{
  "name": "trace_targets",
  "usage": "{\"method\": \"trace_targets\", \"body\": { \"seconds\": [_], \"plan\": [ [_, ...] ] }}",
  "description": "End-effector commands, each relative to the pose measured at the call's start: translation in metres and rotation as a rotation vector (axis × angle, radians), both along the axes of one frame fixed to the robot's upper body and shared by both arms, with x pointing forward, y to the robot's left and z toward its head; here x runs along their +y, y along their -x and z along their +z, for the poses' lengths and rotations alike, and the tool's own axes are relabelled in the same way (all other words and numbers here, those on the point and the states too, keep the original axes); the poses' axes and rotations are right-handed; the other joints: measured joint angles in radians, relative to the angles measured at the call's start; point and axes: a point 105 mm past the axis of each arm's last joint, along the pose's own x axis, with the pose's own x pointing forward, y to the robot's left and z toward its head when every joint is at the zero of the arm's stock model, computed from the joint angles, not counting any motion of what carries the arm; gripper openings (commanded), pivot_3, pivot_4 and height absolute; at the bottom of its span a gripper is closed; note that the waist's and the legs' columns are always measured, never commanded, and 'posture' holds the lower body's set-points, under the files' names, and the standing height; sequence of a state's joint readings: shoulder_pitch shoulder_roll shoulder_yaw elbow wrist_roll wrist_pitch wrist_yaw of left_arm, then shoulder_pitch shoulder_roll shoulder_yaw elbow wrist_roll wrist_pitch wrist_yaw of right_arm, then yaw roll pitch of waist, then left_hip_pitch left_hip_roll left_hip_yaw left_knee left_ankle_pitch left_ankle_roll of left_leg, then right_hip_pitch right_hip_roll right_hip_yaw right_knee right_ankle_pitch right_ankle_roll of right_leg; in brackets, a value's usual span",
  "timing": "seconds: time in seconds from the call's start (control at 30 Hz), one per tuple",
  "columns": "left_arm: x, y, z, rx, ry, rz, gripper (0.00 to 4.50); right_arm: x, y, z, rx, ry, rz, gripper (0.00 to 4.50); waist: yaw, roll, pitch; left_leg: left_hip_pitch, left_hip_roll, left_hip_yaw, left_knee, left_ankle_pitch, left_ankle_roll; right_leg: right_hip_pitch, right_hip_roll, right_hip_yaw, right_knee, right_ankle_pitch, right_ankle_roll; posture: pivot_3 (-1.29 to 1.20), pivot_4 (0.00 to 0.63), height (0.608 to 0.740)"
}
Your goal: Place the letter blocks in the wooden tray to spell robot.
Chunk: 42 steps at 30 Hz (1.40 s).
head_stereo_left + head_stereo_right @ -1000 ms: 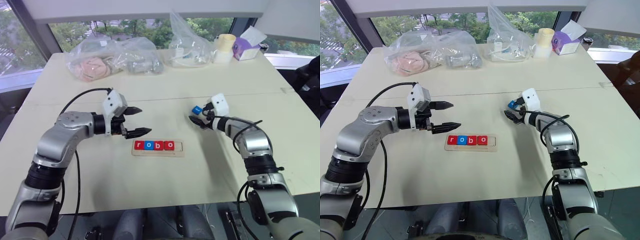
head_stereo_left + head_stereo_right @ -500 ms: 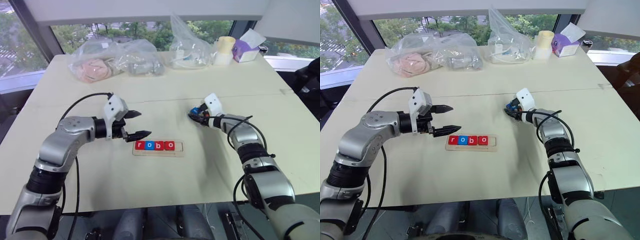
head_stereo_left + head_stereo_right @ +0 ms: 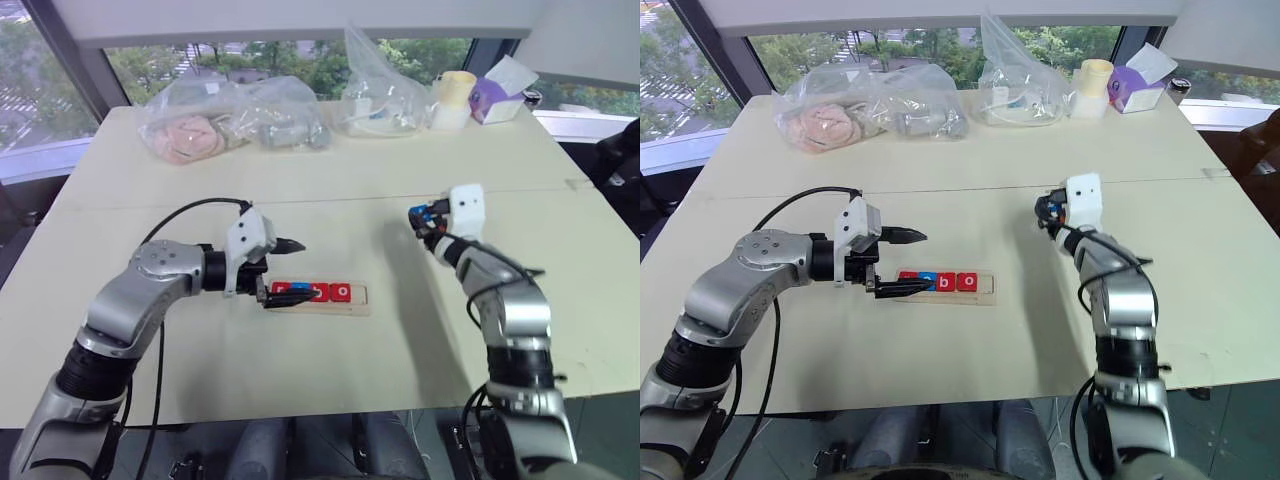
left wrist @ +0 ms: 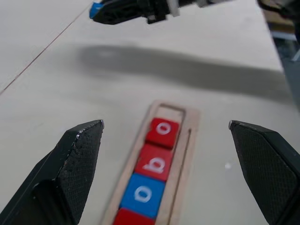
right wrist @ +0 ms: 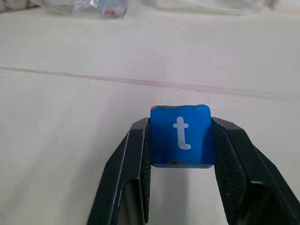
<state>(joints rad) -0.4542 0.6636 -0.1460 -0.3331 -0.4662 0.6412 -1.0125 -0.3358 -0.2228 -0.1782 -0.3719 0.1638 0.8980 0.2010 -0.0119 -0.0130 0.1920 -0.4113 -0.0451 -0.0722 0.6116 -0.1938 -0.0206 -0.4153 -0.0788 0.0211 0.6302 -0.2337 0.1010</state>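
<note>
Now the right tool [image 5: 180, 159] is clamped on the blue "t" block [image 5: 181, 136], holding it in the air above the bench [image 3: 300, 190], off at about two o'clock from the wooden tray [image 3: 355, 300] and well apart from it. From the right wrist view the block sits square between the two black fingers [image 5: 124, 173], letter upright and facing the camera, pinched by its side faces.

Four letter blocks lie in the tray's groove: a red one mostly hidden under the left arm, then the blue "o" [image 4: 142, 195], the red "b" [image 4: 156, 163] and the red "o" [image 4: 163, 130], touching in a row. One bare slot [image 4: 169, 111] is left at the three o'clock end, just beside the last red "o".

The left tool [image 4: 164, 173] stands wide open and empty, straddling the nine o'clock end of the tray, its lower finger lying over the first block.

As I judge it, the risks are these. The slot is snug, so a tilted "t" could catch on the tray's end wall or ride up on the red "o". A push sideways could shunt the whole row, or slide the light tray itself. The block could also go in turned round. And the left tool, so near, might nudge the tray if it shifts.
</note>
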Motion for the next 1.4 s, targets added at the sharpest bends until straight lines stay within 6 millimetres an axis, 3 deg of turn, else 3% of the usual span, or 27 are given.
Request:
{"method": "trace_targets", "body": {
  "seconds": [0.03,0.13,0.27,0.43,0.63,0.67,0.77,0.87,0.93,1.03,1.1,1.27,1.4],
  "plan": [
    [-0.008,0.012,0.003,-0.04,-0.045,-0.103,4.5,0.007,0.039,0.002,0.063,-0.055,-0.065,1.19,-0.002,0.0,0.0,0.0,0.0,0.0,0.0,0.0,0.0,0.0,0.0,0.0,0.0,-0.001,-0.001,0.0,0.15,0.74],
    [-0.005,0.015,-0.009,-0.052,-0.132,-0.152,4.5,0.009,0.062,-0.01,0.146,-0.102,-0.128,1.19,-0.006,0.001,0.0,0.0,0.001,0.001,0.001,0.0,0.0,0.0,0.0,0.001,-0.001,-0.001,-0.002,0.0,0.15,0.74],
    [-0.007,0.013,-0.009,-0.042,-0.123,-0.175,4.5,0.025,0.08,-0.029,0.25,-0.19,-0.116,1.19,-0.004,0.001,0.0,0.0,0.002,0.001,0.0,0.0,-0.001,0.0,-0.002,0.001,-0.003,-0.001,-0.002,0.0,0.15,0.74],
    [-0.008,0.008,-0.008,-0.051,-0.128,-0.178,4.5,0.027,0.078,-0.035,0.286,-0.208,-0.136,1.19,-0.003,0.001,0.0,-0.01,0.002,0.001,0.001,0.0,0.0,-0.009,-0.002,0.0,-0.004,0.0,-0.002,0.0,0.15,0.74],
    [-0.004,0.009,-0.008,-0.053,-0.138,-0.165,4.5,0.028,0.075,-0.037,0.298,-0.196,-0.123,4.28,-0.006,0.001,0.0,-0.013,0.002,0.001,0.001,0.0,0.0,-0.012,0.0,0.0,-0.002,0.0,-0.002,0.0,0.15,0.74],
    [-0.003,0.009,-0.008,-0.052,-0.14,-0.16,4.5,0.028,0.071,-0.028,0.249,-0.152,-0.08,4.44,-0.006,0.001,0.0,-0.013,0.002,0.001,0.001,0.0,0.0,-0.012,0.001,0.0,-0.002,0.0,-0.002,0.0,0.15,0.74],
    [0.005,0.005,-0.007,-0.047,-0.146,-0.135,4.5,0.019,0.055,0.007,0.06,-0.061,0.06,4.44,-0.007,0.001,0.0,-0.013,0.002,0.002,0.003,0.0,0.0,-0.012,0.0,-0.001,-0.002,0.0,-0.002,0.0,0.15,0.74],
    [0.012,0.004,-0.001,-0.034,-0.129,-0.137,4.5,0.012,0.047,0.033,-0.045,-0.03,0.315,4.44,-0.005,0.001,0.0,-0.012,0.001,0.003,0.003,0.0,0.0,-0.011,0.0,-0.001,-0.003,0.0,-0.002,0.0,0.15,0.74],
    [0.013,0.008,0.002,-0.018,-0.117,-0.161,4.5,0.007,0.053,0.029,-0.018,0.027,0.502,4.44,0.0,0.0,0.0,-0.013,0.001,0.004,0.003,0.0,0.0,-0.009,0.001,-0.003,-0.003,0.0,-0.001,0.0,0.15,0.74],
    [0.016,0.015,0.005,0.001,-0.123,-0.189,4.5,-0.007,0.066,0.008,0.057,0.165,0.731,4.44,0.001,0.0,0.0,-0.013,0.002,0.004,0.002,-0.001,0.002,-0.008,0.0,-0.005,-0.006,-0.001,0.0,0.0,0.15,0.74],
    [0.021,0.014,0.003,-0.009,-0.156,-0.176,4.5,-0.017,0.061,0.0,0.09,0.194,0.77,4.44,-0.006,-0.001,0.001,-0.013,0.002,0.005,0.002,-0.002,0.003,-0.008,0.0,-0.005,-0.007,-0.001,0.001,0.0,0.15,0.74],
    [0.035,0.009,-0.004,-0.023,-0.214,-0.112,4.5,-0.018,0.07,-0.03,0.168,0.357,0.975,4.44,-0.006,-0.001,0.001,-0.01,0.002,0.01,0.004,-0.002,0.003,-0.008,0.0,0.0,-0.003,-0.001,0.0,0.0,0.15,0.74],
    [0.038,0.013,-0.003,-0.02,-0.219,-0.099,4.5,-0.026,0.064,-0.039,0.179,0.422,1.017,4.44,-0.002,-0.001,0.001,-0.01,0.005,0.012,0.005,-0.002,0.003,-0.007,0.0,-0.001,-0.003,-0.001,0.0,0.0,0.15,0.74]
  ]
}}
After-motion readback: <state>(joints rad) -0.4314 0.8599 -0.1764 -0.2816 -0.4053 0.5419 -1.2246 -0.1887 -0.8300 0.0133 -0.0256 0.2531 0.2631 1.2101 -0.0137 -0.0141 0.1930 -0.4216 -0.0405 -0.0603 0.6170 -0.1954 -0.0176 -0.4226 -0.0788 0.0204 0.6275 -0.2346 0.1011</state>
